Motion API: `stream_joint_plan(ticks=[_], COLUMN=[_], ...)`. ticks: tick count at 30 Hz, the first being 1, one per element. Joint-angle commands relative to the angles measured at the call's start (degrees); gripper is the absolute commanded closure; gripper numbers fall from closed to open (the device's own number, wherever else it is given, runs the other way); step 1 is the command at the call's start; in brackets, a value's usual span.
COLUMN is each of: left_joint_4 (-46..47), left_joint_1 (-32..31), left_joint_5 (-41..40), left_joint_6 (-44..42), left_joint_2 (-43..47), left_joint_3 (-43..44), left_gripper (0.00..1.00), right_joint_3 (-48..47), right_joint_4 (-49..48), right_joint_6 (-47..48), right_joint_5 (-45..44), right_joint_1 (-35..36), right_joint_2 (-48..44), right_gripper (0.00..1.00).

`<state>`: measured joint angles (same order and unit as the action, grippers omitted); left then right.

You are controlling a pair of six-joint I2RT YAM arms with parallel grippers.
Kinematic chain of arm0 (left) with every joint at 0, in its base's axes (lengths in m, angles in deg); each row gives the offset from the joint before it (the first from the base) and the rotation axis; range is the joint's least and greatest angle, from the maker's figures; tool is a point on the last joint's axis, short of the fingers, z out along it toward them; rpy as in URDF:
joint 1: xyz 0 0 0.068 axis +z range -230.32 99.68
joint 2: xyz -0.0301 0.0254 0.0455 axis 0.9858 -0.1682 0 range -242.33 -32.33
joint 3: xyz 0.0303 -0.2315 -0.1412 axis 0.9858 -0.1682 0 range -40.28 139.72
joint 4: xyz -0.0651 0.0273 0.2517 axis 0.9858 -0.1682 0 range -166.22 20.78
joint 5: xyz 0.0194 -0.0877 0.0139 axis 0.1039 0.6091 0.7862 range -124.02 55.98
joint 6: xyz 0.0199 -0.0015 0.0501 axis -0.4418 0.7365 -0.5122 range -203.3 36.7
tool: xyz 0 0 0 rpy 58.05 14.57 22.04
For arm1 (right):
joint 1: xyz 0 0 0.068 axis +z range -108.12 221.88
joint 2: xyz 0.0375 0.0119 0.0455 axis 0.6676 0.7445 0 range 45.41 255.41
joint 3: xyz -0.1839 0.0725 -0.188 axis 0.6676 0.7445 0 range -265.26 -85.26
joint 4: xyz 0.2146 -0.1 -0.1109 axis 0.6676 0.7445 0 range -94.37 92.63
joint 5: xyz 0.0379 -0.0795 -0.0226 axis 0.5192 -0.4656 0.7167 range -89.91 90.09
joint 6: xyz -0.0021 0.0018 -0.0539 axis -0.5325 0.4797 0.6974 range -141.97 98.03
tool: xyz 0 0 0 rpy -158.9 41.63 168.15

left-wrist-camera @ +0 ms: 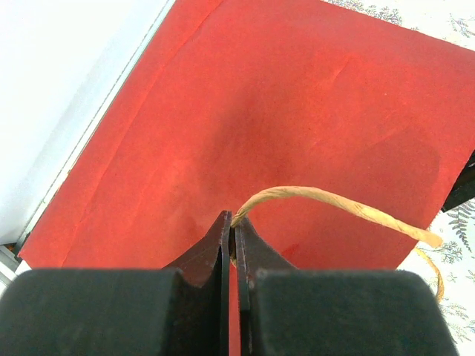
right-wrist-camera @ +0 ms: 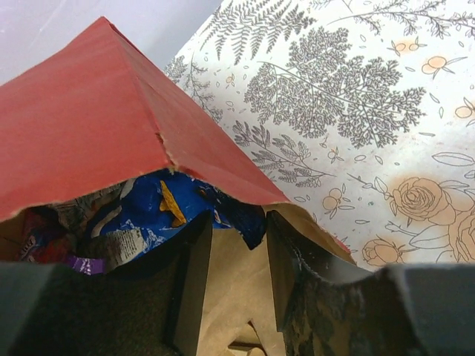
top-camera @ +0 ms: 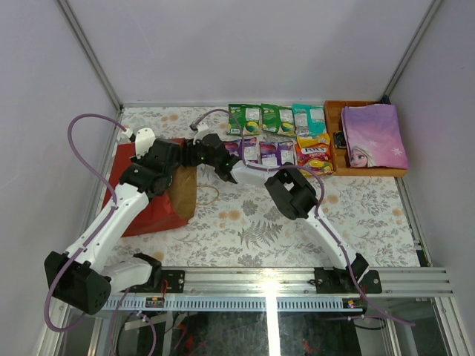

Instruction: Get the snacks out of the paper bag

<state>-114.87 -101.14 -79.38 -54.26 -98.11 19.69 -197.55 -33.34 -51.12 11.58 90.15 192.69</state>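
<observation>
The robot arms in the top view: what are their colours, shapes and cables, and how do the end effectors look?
The left arm and the right arm both have white links and bulky black joints. A thin purple cable runs loose along each. The left end effector and the right end effector each have two flat black fingers that taper towards the tip.

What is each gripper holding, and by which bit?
The left gripper pinches the string handle of the paper bag. The right gripper is at the bag's mouth, fingers parted near the blue snack bag; a grip cannot be told.
</observation>
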Motion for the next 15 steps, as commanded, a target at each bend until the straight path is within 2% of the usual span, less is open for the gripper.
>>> stream_joint_plan(ticks=[1,3,6,7,11,15], left_joint_4=[2.2,2.3,2.3,2.4,2.3,2.1], left_joint_1=[0.6,0.6,0.5,0.5,0.6,0.6], left_joint_5=[-0.4,-0.3,-0.4,-0.3,-0.7,-1.7], left_joint_6=[-0.7,-0.7,-0.7,-0.7,-0.7,-0.2], left_joint_2=[0.1,0.1,0.2,0.2,0.1,0.1], left_joint_3=[-0.8,-0.8,-0.8,-0.9,-0.8,-0.8], left_gripper=[1.00,1.00,1.00,1.00,1.00,1.00], right_joint_3=[-3.3,-4.1,-4.6,-4.6,-1.0,9.3], right_joint_4=[-3.7,-3.3,-3.0,-3.0,-3.6,-6.4], right_joint_6=[-0.6,-0.5,-0.6,-0.5,-0.3,-1.7], right_joint_5=[0.0,0.1,0.0,0.0,0.4,2.0], right_joint_1=[0.4,0.4,0.4,0.4,0.4,0.4], right_joint_2=[-0.4,-0.2,-0.1,-0.3,-2.9,-10.7], right_gripper=[0.60,0.69,0.95,0.99,1.00,1.00])
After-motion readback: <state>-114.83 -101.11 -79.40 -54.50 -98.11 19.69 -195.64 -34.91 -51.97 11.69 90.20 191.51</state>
